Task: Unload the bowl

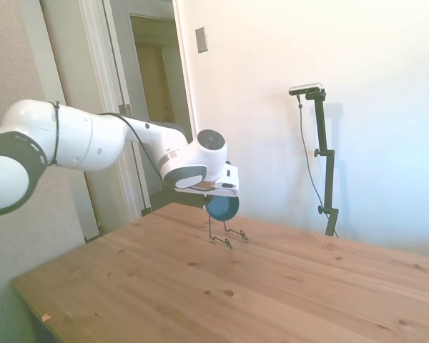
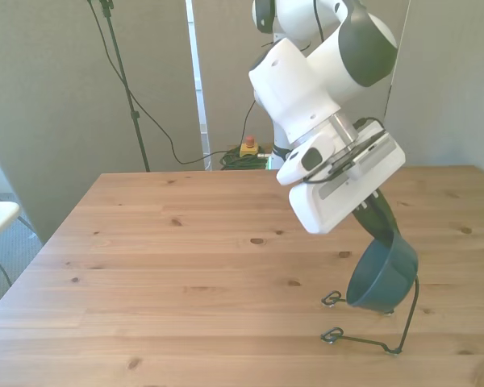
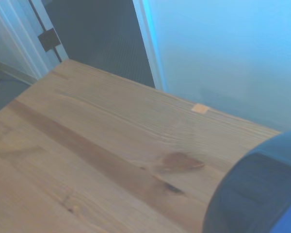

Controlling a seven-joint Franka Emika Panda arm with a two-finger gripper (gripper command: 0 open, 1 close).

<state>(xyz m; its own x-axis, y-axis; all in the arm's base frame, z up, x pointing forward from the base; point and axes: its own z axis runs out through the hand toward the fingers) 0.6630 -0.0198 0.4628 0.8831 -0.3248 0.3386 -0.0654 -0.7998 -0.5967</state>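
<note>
So the gripper [image 2: 377,222] is clamped on the rim of the bowl [image 2: 379,278] (dark teal, tipped on its side, nothing inside it), which is held above the thin wire rack [image 2: 387,339] near the front view's right table [image 2: 185,266] edge.

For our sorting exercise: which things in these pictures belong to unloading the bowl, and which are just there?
Part of the job:
- bowl, held tilted above the rack
- wire rack below it
- pincer, at the bowl's rim
- table, a likely landing place

Just there:
- doorway
- red-button box
</note>
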